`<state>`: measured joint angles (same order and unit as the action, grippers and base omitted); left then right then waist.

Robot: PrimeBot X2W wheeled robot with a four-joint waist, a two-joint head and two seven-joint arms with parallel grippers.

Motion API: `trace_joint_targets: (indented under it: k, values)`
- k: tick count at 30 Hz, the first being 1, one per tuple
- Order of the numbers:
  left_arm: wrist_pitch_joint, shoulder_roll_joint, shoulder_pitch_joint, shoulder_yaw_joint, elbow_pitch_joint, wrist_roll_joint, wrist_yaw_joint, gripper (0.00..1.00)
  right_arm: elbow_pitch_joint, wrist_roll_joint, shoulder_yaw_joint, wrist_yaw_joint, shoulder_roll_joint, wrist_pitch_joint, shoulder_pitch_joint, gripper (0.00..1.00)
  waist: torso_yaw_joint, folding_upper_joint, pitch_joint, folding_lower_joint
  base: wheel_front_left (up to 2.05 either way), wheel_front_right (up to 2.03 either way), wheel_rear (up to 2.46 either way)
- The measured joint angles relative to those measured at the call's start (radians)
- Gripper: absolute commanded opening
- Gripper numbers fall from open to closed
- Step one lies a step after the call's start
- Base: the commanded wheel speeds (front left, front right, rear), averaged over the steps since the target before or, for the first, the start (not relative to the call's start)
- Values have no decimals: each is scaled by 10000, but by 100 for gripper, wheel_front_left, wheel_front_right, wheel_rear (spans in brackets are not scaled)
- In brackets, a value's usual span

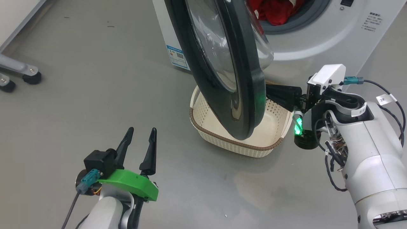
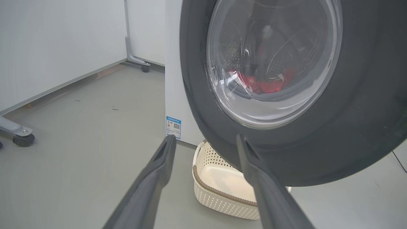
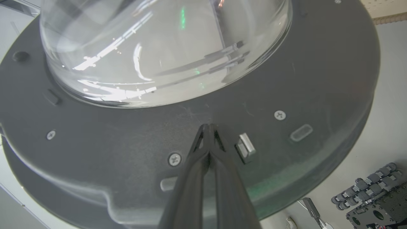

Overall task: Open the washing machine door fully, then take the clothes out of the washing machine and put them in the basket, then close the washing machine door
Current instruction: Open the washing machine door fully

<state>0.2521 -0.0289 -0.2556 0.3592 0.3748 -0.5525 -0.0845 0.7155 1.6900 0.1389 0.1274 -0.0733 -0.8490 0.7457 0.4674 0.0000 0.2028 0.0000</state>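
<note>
Grey floor spreads all around. Leftmost, the left gripper hovers with fingers spread, empty. The washing machine door hangs partly open above the basket. The right gripper, pinched shut, meets its inner face. Red clothes sit inside the washing machine.

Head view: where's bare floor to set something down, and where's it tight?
Free: grey floor between the open left gripper, the castored metal legs and the white washing machine. Crowded: cream perforated basket under the black-rimmed glass door, shut right gripper against its inner face.
</note>
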Motion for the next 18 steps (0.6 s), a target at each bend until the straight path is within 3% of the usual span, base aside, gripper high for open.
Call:
trace_joint_targets:
  k: [18]
  values:
    - [0,-2,156,36,4,86,0,100,-874,1678,1958,0,27,-46,-611,0,333,0,-190,0,0,0,0]
